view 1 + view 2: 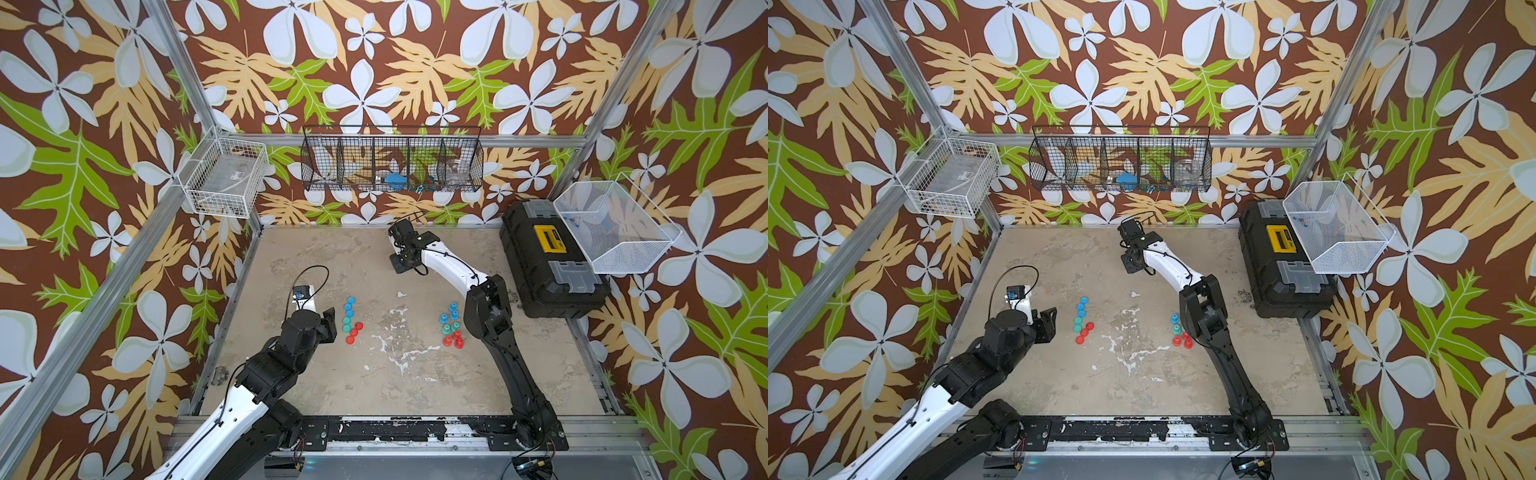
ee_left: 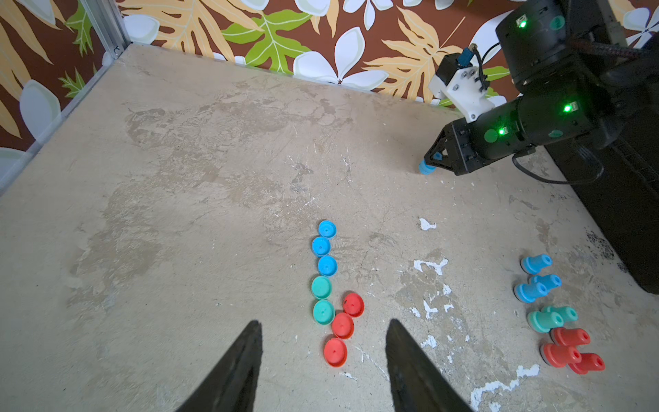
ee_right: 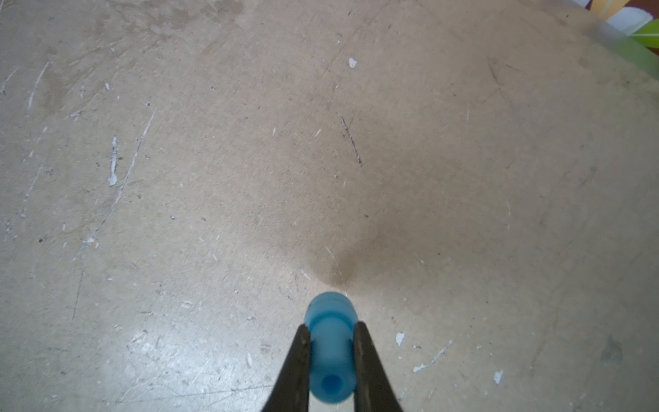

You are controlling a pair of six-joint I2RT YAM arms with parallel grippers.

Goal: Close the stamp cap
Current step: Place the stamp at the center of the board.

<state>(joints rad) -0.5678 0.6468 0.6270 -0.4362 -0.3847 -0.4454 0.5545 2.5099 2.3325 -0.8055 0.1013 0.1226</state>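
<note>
Right tool [image 3: 331, 326]: pinching the blue stamp [image 3: 331, 356] by its narrow stem, with a finger pressed against each side.
Left tool [image 2: 324, 321]: spread and empty, hanging above the near end of the cap row.
Stamp location: over the far part of the surface [image 2: 178, 214], with its wide end at or just above it. Contact cannot be confirmed.
Stamp long axis: runs along the right tool's fingers, wide end leading and hollow stem end toward the wrist.
Blue caps [image 2: 327, 265]: three, lying flat at the far end of the row, beyond the teal caps [image 2: 322, 299] and red caps [image 2: 342, 325].
Key relation: the blue caps lie well apart from the held stamp, nearer the robot and to its left. The left tool is much the closer to them.
Judged step: the stamp's wide end must meet a blue cap, which calls for a long carry or a left-tool pickup.
Loose stamps [image 2: 535, 264]: clustered on the robot's right.
</note>
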